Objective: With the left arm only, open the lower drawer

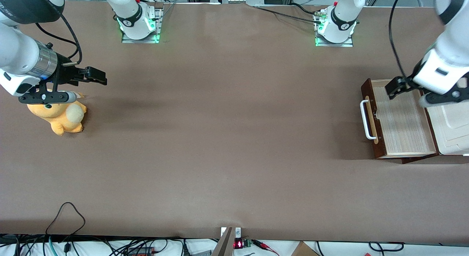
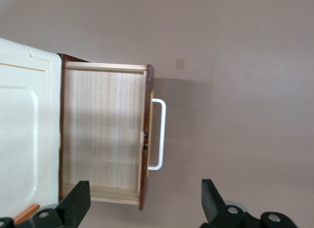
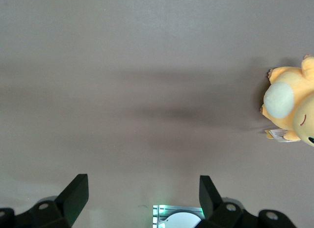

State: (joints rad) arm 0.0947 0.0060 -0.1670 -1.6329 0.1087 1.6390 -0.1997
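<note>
The lower drawer stands pulled out of the cream-white cabinet at the working arm's end of the table. Its pale wood inside is bare. The dark brown front carries a white bar handle over a tan strip. The left arm's black gripper hangs above the drawer's corner farthest from the front camera, apart from the handle. In the wrist view the gripper is open, fingers spread wide with nothing between them.
The cabinet top shows an orange-brown slot. A yellow plush toy lies toward the parked arm's end of the table. Two arm bases stand at the table's edge farthest from the front camera. Cables trail along the nearest edge.
</note>
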